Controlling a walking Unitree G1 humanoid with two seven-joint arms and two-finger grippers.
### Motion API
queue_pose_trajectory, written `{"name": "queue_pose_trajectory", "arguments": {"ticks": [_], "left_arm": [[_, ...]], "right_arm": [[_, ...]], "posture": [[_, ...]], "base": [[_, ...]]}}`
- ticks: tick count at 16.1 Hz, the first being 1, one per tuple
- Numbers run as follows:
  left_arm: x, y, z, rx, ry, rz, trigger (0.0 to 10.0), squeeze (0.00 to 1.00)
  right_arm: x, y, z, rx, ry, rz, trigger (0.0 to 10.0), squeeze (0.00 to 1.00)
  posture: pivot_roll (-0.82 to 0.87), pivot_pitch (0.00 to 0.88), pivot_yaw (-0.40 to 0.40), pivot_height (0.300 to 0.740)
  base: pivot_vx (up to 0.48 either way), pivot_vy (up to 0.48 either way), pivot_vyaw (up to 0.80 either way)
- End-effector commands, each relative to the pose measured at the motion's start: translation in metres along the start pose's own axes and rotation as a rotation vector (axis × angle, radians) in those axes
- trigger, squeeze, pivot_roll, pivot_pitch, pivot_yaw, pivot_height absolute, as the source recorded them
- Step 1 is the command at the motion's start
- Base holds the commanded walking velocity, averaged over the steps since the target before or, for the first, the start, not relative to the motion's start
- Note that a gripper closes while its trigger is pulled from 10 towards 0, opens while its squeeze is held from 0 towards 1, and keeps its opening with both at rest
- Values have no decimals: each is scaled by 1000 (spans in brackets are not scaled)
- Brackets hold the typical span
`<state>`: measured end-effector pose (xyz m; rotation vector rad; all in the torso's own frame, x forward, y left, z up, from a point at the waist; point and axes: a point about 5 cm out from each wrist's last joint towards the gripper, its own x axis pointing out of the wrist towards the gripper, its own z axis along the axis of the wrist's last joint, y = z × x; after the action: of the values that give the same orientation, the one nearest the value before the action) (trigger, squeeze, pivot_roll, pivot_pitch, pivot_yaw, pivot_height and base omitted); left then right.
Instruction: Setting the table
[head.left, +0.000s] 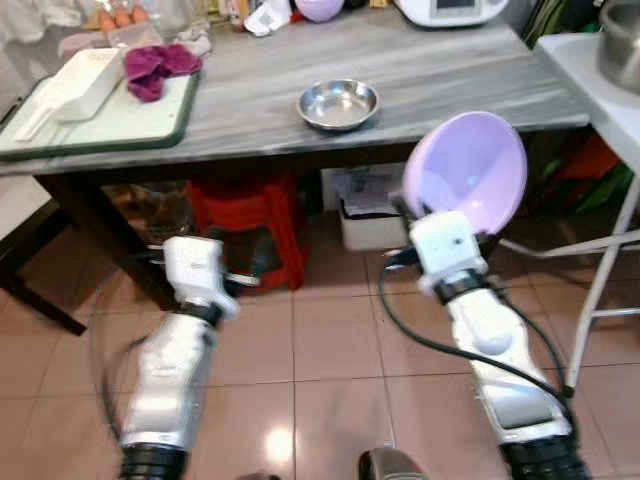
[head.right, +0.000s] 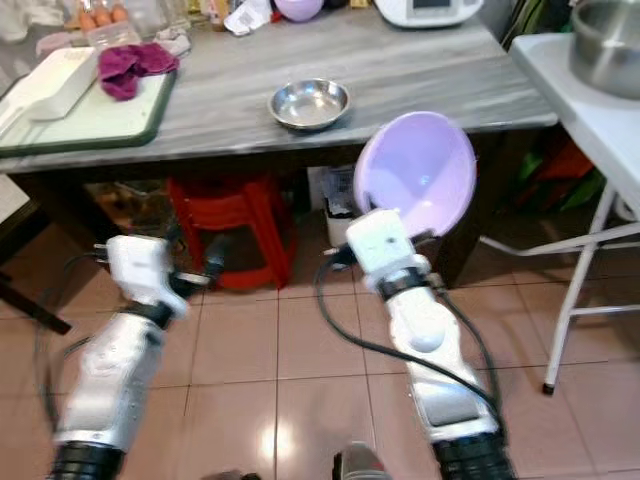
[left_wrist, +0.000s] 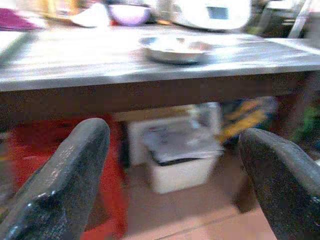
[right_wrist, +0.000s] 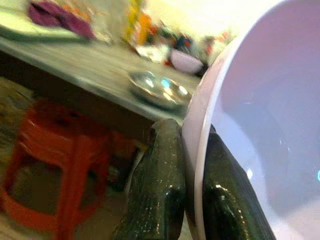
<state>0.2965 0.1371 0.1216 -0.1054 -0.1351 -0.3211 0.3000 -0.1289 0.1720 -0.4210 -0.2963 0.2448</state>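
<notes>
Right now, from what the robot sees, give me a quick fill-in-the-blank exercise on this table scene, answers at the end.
1. The right gripper pinches the rim of a lavender ____, held tilted in front of the table.
2. The steel bowl on the table is ____ inside.
3. The left gripper is ____ and holds nothing.
4. Under the table stands a ____ plastic stool.

Missing words: bowl; empty; open; red
</notes>
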Motion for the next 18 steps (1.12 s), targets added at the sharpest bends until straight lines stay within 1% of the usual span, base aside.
{"name": "queue_pose_trajectory", "arguments": {"ticks": [1, 11, 14, 18], "left_arm": [[-4, 11, 3, 23, -2, 23, 10000, 0], [-3, 6, 1, 11, 1, 15, 10000, 0], [-3, 5, 1, 6, -2, 13, 10000, 0], [-2, 4, 2, 5, -7, 15, 10000, 0]], "right_arm": [[2, 3, 9, 13, -41, 4, 10000, 0], [0, 2, 8, -5, -39, 9, 10000, 0], [0, 2, 9, -9, -40, 8, 10000, 0], [0, 2, 8, -9, -38, 8, 10000, 0]], "posture": [[-136, 165, 43, 740], [-148, 172, 38, 740], [-148, 172, 38, 740], [-148, 173, 36, 740]], "base": [[398, 0, 0], [395, 0, 0], [395, 0, 417], [394, 0, 0]]}}
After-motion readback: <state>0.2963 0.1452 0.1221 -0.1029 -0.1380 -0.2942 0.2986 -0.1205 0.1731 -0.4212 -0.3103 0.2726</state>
